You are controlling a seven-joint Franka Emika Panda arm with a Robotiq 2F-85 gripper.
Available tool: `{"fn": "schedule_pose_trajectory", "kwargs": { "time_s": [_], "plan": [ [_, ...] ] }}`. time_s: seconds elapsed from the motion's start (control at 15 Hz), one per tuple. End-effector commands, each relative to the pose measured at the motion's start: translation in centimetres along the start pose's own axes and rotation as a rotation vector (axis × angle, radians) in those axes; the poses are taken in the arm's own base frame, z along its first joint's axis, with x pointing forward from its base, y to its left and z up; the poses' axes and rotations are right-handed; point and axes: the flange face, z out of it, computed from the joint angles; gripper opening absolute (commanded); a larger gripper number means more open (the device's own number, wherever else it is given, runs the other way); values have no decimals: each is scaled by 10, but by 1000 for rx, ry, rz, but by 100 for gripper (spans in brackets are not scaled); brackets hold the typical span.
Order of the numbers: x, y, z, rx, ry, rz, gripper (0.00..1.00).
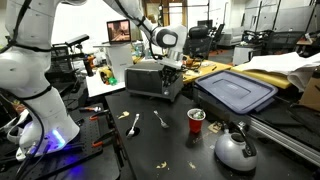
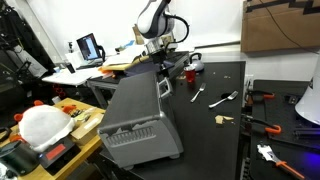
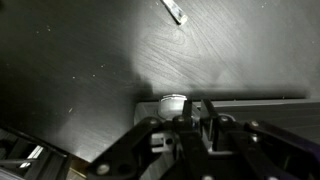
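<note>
A silver toaster stands on the dark table; it fills the foreground in an exterior view. My gripper is at the toaster's end, low over its edge, as both exterior views show. In the wrist view the fingers are close together and not fully shut, most likely with something between them. Their tips sit at the toaster's edge, right beside a small silver knob. Whether they touch the knob I cannot tell.
A red cup, a grey kettle, a fork and a spoon lie on the table in front of the toaster. A blue bin lid is behind. A utensil end shows in the wrist view.
</note>
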Motion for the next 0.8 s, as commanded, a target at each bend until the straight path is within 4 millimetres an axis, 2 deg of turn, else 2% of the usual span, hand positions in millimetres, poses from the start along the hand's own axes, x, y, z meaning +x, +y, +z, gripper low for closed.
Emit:
{"fn": "schedule_pose_trajectory", "kwargs": {
  "time_s": [0.0,0.27,0.73],
  "plan": [
    [-5,-2,-24,-108,72,53,4],
    [-5,-5,-31,-205,133,74,4],
    [-19,4,-41,-294,162,108,4]
  ]
}}
